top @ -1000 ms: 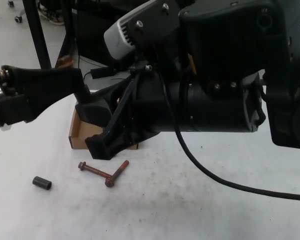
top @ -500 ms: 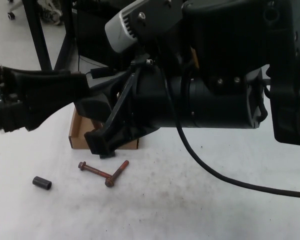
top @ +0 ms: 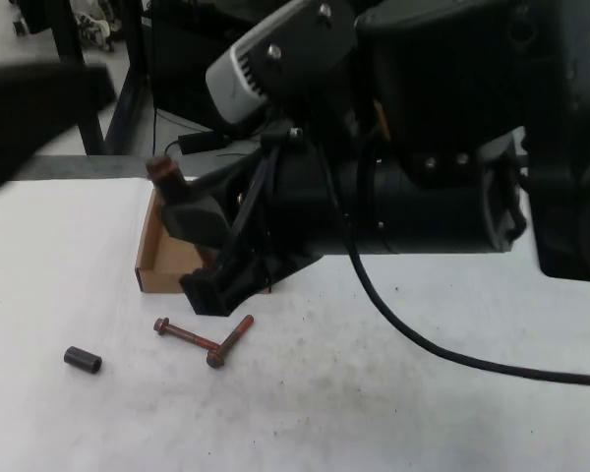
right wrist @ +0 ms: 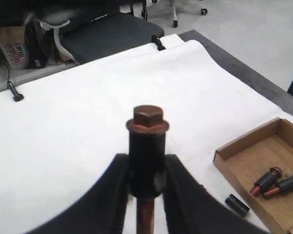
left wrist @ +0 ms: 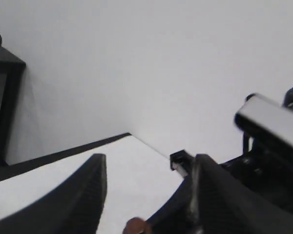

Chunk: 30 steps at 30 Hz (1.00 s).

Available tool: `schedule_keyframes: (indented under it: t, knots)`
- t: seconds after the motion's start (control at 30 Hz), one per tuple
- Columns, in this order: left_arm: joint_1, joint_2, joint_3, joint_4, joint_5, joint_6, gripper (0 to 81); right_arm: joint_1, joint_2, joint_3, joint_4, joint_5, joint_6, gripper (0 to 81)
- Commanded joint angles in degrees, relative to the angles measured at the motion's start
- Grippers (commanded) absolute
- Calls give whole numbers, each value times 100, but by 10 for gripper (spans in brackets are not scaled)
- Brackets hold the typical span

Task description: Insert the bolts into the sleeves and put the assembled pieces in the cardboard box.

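My right gripper (right wrist: 145,171) is shut on a black sleeve (right wrist: 145,151) with a rusty bolt (right wrist: 147,119) pushed through it, the hex head on top. In the high view this assembled piece (top: 163,173) hangs above the far end of the cardboard box (top: 157,273). The box (right wrist: 234,158) holds two assembled pieces (right wrist: 266,180), (right wrist: 284,185). My left gripper (left wrist: 150,162) is open with nothing between its fingers, raised at the far left (top: 39,108). Two loose bolts (top: 187,334), (top: 231,339) and a loose sleeve (top: 82,360) lie on the white table.
The right arm's bulk (top: 423,177) and its cable (top: 442,349) cover the middle of the high view. Another loose sleeve (right wrist: 237,204) lies beside the box. A black frame leg (top: 128,79) and chairs stand beyond the table's far edge.
The left gripper, which was up against the assembled piece, has pulled away up and to the left. The right gripper keeps the piece over the box, barely shifted.
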Motion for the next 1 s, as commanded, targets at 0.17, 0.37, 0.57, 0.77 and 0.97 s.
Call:
schedule_keyframes:
  t: [0.17,0.37,0.57,0.77,0.97]
  knots:
    - [371,-739,-66,1117,34,-1,444,-812,1301,-641,-167,-166,284,0]
    - [660,-1425,-66,2992,-674,504,358,-1200,2725,-2032,606,-257,458,0]
    - [697,-1967,-66,4801,-1663,966,228,-1338,4334,-4122,2300,-292,458,0]
    - [697,-2111,-66,5395,-1664,1069,203,-1375,5739,-5928,3478,-292,670,0]
    - [681,-2111,-66,5392,-1446,1069,203,-1375,6473,-7016,3568,-292,814,0]
